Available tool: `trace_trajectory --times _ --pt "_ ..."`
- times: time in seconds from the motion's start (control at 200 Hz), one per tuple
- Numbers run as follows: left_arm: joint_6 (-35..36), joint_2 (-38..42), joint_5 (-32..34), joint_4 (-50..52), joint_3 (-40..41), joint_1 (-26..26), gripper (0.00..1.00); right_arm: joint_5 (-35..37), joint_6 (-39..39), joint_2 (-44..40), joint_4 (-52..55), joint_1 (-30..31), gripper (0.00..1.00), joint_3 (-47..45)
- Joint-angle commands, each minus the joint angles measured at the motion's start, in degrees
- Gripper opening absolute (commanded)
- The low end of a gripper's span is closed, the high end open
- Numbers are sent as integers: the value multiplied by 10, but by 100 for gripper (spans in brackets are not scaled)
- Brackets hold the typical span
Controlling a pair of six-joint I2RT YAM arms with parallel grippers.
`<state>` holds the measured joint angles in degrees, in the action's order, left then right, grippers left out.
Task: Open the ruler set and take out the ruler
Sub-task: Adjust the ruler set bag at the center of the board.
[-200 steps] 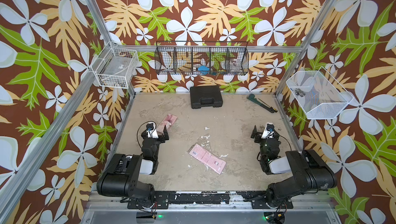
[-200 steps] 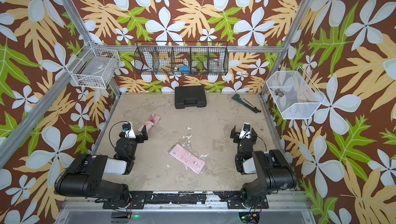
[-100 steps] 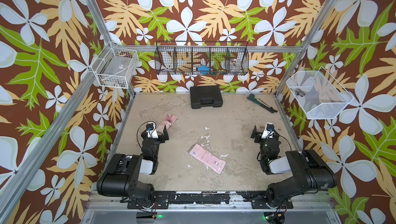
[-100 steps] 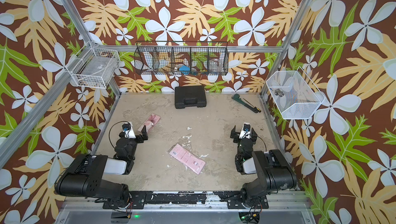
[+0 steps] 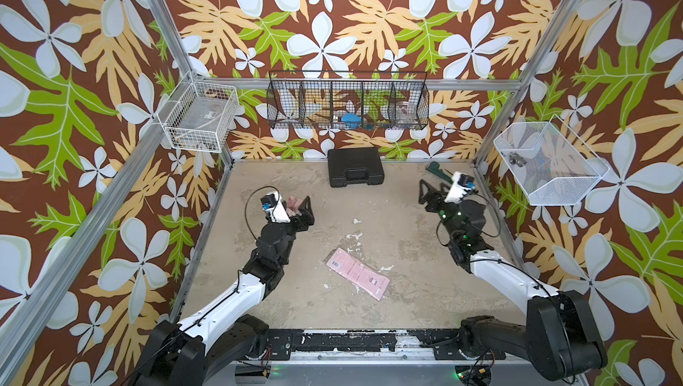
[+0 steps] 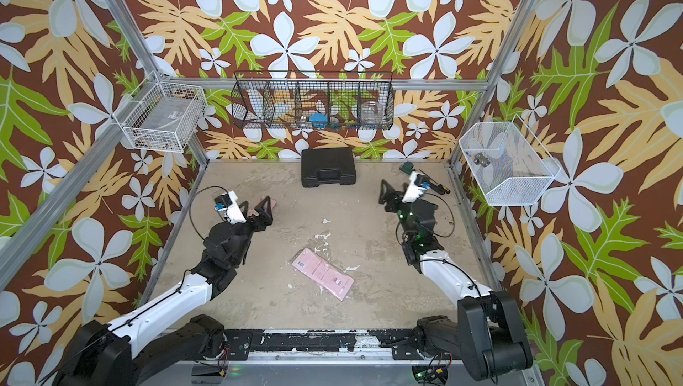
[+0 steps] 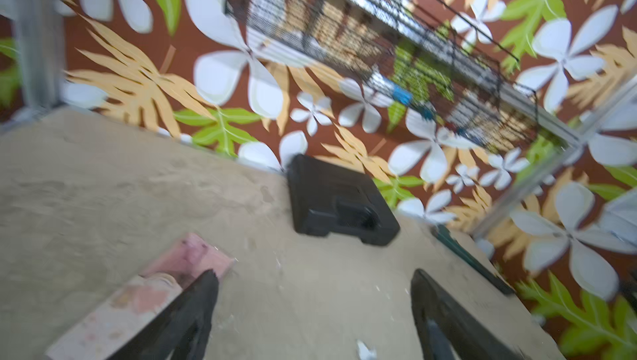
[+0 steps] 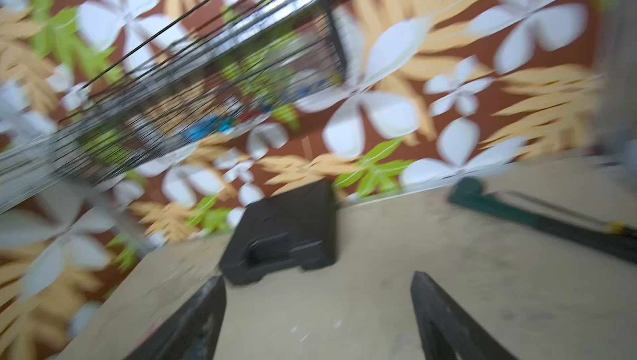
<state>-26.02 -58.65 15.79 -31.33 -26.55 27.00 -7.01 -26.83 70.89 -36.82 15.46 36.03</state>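
Left fingers (image 7: 193, 310) and right fingers (image 8: 436, 317), both spread wide and empty, have just risen from rest over the beige surface (image 5: 406, 254), while the flat pink plastic ruler-set packet (image 5: 357, 278) lies untouched between its middle and near edge, so opening has yet to begin.

- Premises: robotics laboratory test cell, not domestic or commercial.
- Enclosure: aluminium frame post (image 5: 168, 33) carrying floral printed wall panels (image 5: 332, 14).
- Equipment: left arm (image 5: 229, 299) and right arm (image 5: 506, 277) mounted on a base rail (image 5: 351, 343) at the front edge.
- Work surface: worn, chipped tabletop (image 5: 406, 254).
- Storage: black wire rack (image 5: 347, 103), white wire basket (image 5: 199, 118) and mesh bin (image 5: 547, 166), hung on the walls.
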Motion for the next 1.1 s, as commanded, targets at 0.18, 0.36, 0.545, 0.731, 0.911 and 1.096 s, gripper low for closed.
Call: trace_trajectory --times 0.18,0.36,0.545,0.731,0.911,1.096 --pt "-127 42 -190 267 42 76 80 -58 122 -11 259 185 81 -10" --pt "-185 5 -254 256 84 100 74 -70 141 19 275 206 78 -12" --pt "-199 -49 -300 153 116 102 64 -46 145 80 261 240 80 -4" --pt "-185 -111 -339 62 133 103 64 -72 125 116 233 249 82 -20" --pt "-168 -210 -356 -71 123 103 63 -73 85 132 233 249 82 -37" --pt "-160 -304 -377 -141 72 102 61 -51 75 110 227 249 78 -65"
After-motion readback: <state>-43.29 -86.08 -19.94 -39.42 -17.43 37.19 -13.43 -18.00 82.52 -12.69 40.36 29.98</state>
